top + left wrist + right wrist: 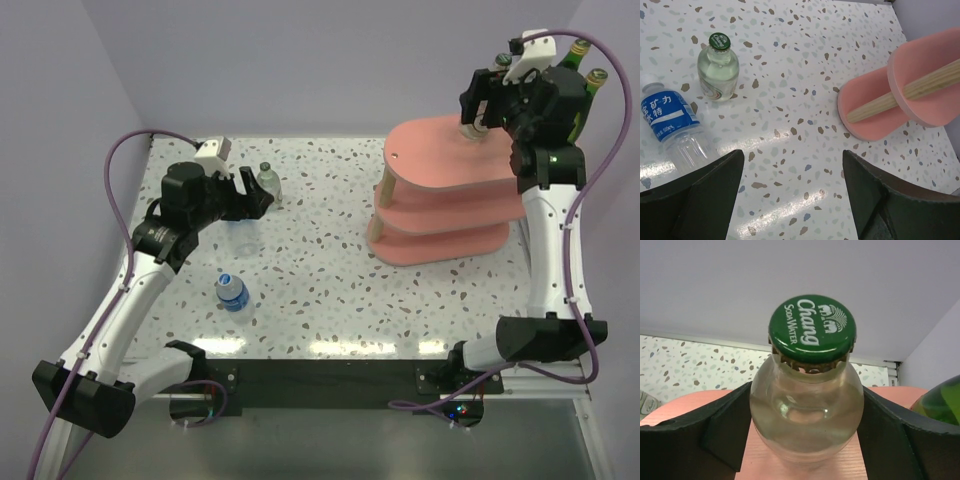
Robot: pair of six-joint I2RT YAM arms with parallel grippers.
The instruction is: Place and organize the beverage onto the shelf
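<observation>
The right pincer (484, 108) brackets a clear glass bottle with a green cap (807, 385), upright on the top board of the pink three-tier shelf (450, 160). I cannot tell whether it is clamped. The left pincer (792, 160) stands apart, empty, over the speckled desk (805, 115), near a second green-capped glass bottle (717, 70) and a blue-labelled plastic bottle (675, 125).
</observation>
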